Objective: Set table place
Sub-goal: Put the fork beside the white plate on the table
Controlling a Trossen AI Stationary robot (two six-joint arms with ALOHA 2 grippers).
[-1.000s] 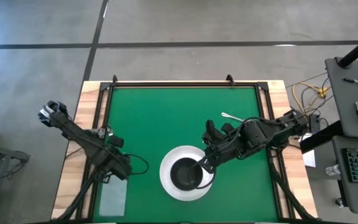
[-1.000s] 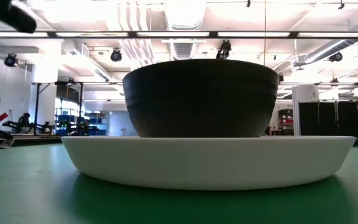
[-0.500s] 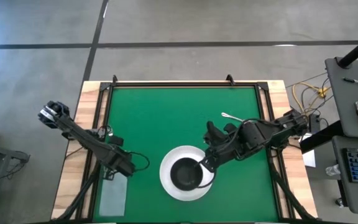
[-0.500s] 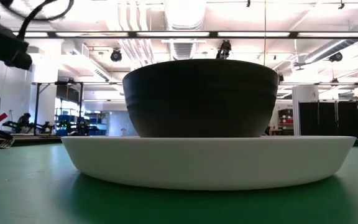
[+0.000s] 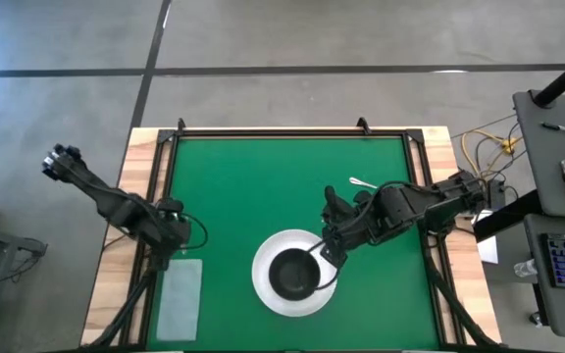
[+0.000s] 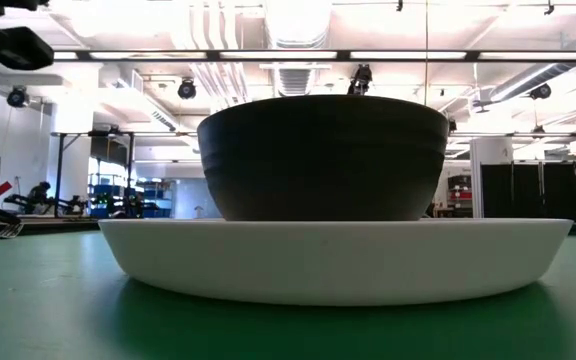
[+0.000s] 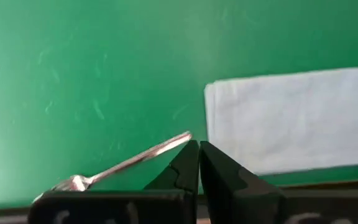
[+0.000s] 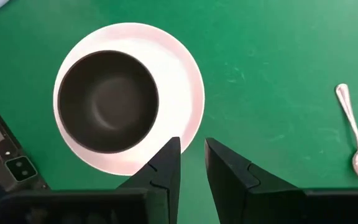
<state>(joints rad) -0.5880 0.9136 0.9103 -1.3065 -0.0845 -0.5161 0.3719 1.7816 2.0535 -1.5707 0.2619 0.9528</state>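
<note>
Bowl [image 8: 107,102] sits centred on plate [image 8: 188,93], both just ahead of the right gripper [image 8: 191,163], whose fingers are slightly parted and empty. Spoon [image 8: 355,137] lies off to its side, well apart. Left gripper [image 7: 197,163] is closed, with the fork [image 7: 126,163] beside its tips and the napkin [image 7: 291,118] just beyond; likely the fork goes there next.

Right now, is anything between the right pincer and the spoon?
Nothing visible. The right pincer, open, hangs over the rim of the plate; only bare table lies between it and the spoon. The bowl sits on the plate, off that path.
</note>
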